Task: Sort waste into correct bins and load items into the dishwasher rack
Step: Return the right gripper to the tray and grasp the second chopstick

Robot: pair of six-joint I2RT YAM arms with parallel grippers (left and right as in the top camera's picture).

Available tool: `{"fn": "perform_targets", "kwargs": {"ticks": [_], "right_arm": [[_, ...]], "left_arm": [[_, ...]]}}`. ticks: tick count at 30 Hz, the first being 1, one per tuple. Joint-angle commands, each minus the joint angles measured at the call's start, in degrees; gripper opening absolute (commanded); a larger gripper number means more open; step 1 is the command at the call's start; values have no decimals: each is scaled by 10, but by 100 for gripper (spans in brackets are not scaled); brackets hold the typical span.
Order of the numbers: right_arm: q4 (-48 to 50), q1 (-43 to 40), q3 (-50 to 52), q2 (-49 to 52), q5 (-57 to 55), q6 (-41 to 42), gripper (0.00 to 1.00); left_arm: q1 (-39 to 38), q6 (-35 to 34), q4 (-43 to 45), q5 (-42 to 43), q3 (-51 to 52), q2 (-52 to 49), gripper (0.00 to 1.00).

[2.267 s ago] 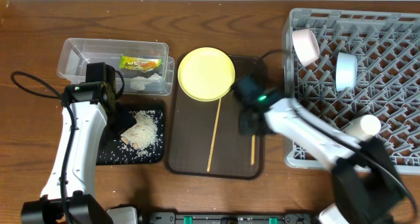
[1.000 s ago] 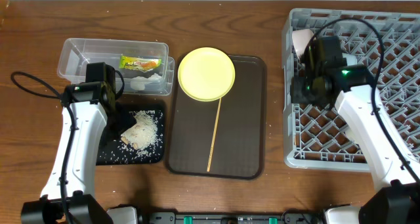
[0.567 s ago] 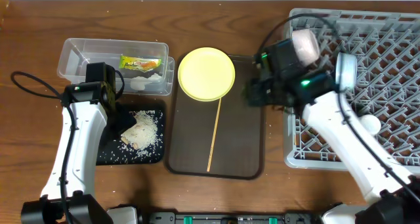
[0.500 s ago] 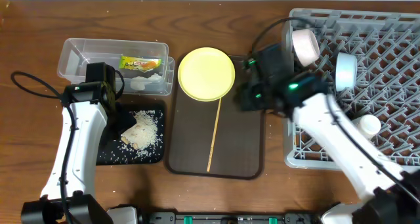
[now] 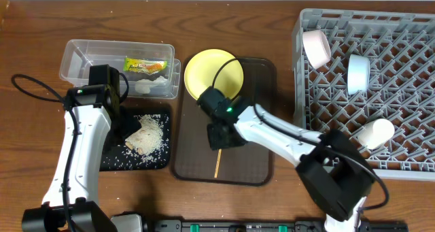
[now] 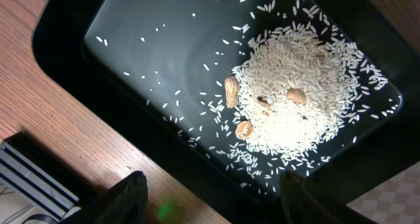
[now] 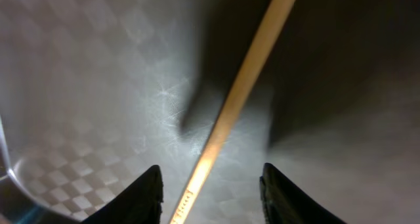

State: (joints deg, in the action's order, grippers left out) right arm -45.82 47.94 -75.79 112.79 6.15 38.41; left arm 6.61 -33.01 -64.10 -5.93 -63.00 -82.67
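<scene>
Overhead top-down, L wrist cam close above black tray (image 6: 151, 60)

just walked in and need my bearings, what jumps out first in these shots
The large square grey plastic rack fills the right side. At centre, the right pincer stands open astride a thin wooden chopstick on the dark brown tray. A pile of whitish rice sits in the shallow black tray at left.

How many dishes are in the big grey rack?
3 in the rack: white bowl at back left, light blue bowl beside it, pale cup nearer the front. Something thin could be hidden.
</scene>
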Motion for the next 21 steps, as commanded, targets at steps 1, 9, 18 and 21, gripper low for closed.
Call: {"fn": "perform_targets", "kwargs": {"ticks": [1,9,18,21], "right_arm": [[-9,11,2,17,-35,40,42],[-68,6,2,23,-99,70,12],[-94,-35,-1,16,-102,56,1],[-113,-57,-5,-6,-102,24,1]], "left_arm": [[2,3,-1,2,-2,3,67],[2,3,-2,2,-2,3,67],[2,3,-2,2,-2,3,67],[2,3,-2,2,-2,3,67]]}}
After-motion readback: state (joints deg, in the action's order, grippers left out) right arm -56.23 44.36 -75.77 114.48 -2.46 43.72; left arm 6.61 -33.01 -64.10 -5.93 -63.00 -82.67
